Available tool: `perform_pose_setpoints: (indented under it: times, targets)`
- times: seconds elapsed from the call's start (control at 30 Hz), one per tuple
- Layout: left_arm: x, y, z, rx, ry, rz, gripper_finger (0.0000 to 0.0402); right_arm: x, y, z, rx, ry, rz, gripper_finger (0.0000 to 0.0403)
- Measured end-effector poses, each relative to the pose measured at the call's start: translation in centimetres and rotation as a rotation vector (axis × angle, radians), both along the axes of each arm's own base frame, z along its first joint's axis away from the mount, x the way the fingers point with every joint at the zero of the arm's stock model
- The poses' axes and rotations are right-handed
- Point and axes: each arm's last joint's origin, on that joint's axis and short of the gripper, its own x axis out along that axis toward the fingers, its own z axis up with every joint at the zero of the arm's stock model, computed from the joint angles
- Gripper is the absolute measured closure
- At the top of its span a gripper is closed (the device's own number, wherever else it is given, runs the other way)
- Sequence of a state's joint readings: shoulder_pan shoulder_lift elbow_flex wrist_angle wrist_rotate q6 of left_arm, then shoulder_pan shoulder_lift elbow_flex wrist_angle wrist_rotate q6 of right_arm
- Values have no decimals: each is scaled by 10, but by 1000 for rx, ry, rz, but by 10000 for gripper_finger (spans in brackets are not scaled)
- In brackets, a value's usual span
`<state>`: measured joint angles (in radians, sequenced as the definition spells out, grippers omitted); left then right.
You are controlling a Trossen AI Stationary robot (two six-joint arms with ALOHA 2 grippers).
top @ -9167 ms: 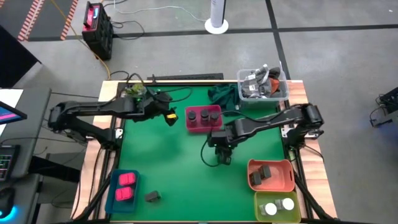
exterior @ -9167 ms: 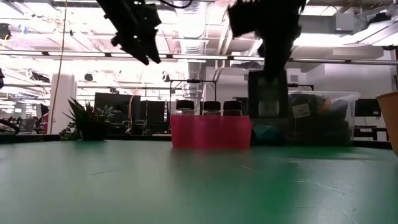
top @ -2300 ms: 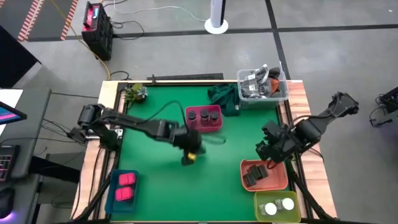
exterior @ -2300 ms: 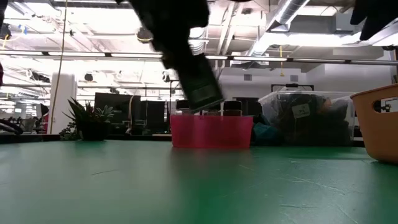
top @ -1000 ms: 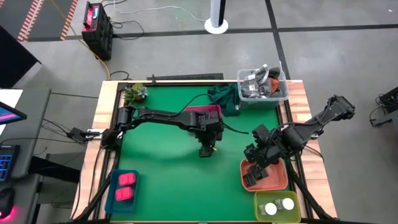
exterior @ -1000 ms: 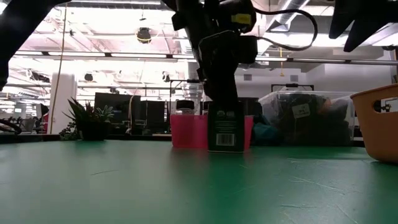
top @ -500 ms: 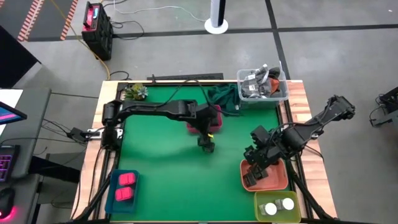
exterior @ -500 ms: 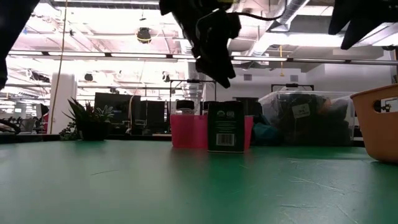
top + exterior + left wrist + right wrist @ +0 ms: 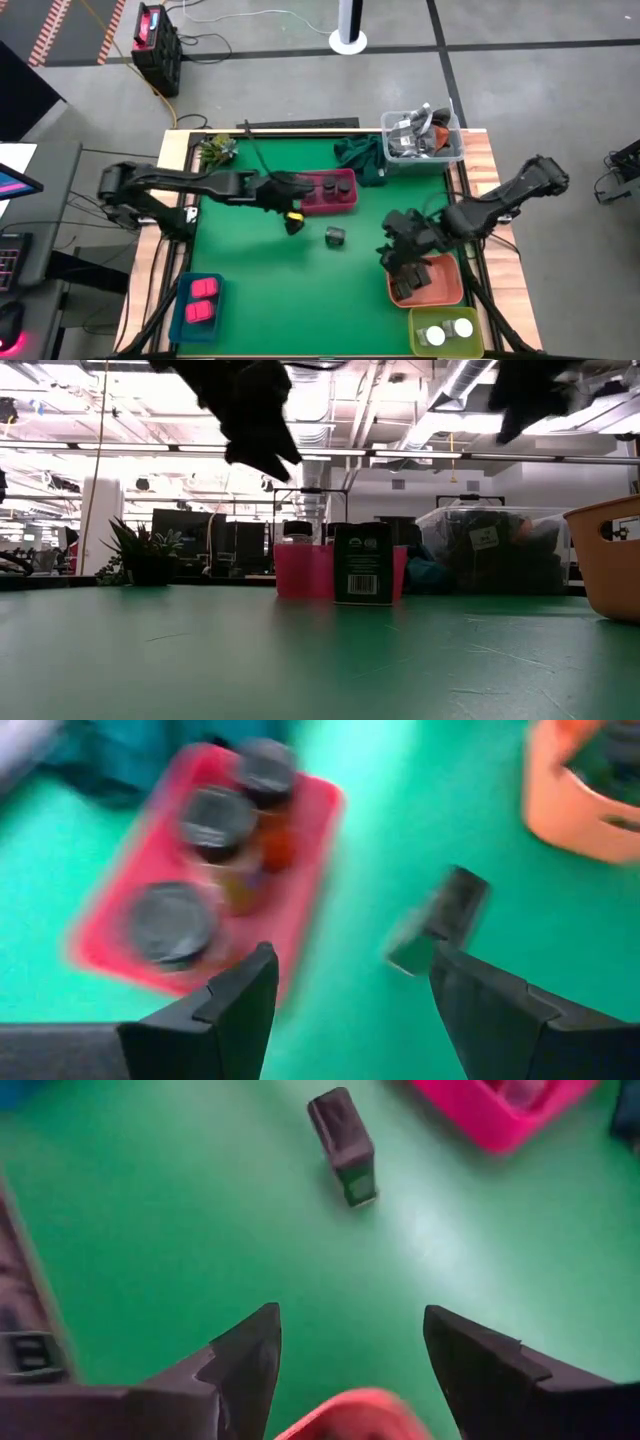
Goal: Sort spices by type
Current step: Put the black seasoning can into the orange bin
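Dark grey box (image 9: pixel 336 236) stands upright and alone on the green table (image 9: pixel 260 280), just in front of the pink tray (image 9: pixel 338 200) that holds the dark brown jars (image 9: pixel 327 185). Its long axis is vertical; in the low view its label faces the camera.

Left gripper (image 9: pixel 293 222) hangs just beside the box, on the side away from the orange tray (image 9: pixel 445 292), fingers apart and empty.

Right gripper (image 9: pixel 395 252) sits near the box on its other side, by the orange tray where I see what looks like another dark box, though I can't be sure. Its fingers are apart, nothing between them.

My read: the box belongs in the orange tray, and the right arm, between box and tray, has the shorter carry. The box lies ahead of its fingers.
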<state>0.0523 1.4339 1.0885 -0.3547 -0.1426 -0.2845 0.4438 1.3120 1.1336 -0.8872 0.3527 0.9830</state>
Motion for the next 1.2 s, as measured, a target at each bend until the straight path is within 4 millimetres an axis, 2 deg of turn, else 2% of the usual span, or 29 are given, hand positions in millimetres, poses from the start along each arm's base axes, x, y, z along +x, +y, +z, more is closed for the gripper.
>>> perform_pose_setpoints:
  times: [0.2,0.37,0.5,0.7,0.87,1.03,1.2]
  targets:
    - [-31,5,11,12,-76,136,152,46,-27,-22,-131,27,209,131]
    - [-50,4,6,-4,-135,148,152,81,-48,-47,-83,32,340,131]
    - [-67,3,-4,-64,-146,193,152,100,-56,-55,-61,48,429,131]
    - [-86,2,-6,-91,-179,230,152,121,-60,-48,-115,49,493,131]
    - [-99,4,-8,-34,-120,295,152,134,-62,-49,-134,77,521,125]
    - [-104,4,-11,-11,-71,316,152,145,-63,-62,-126,140,524,85]
    - [-106,4,-13,-6,-34,315,152,150,-63,-64,-176,159,451,52]
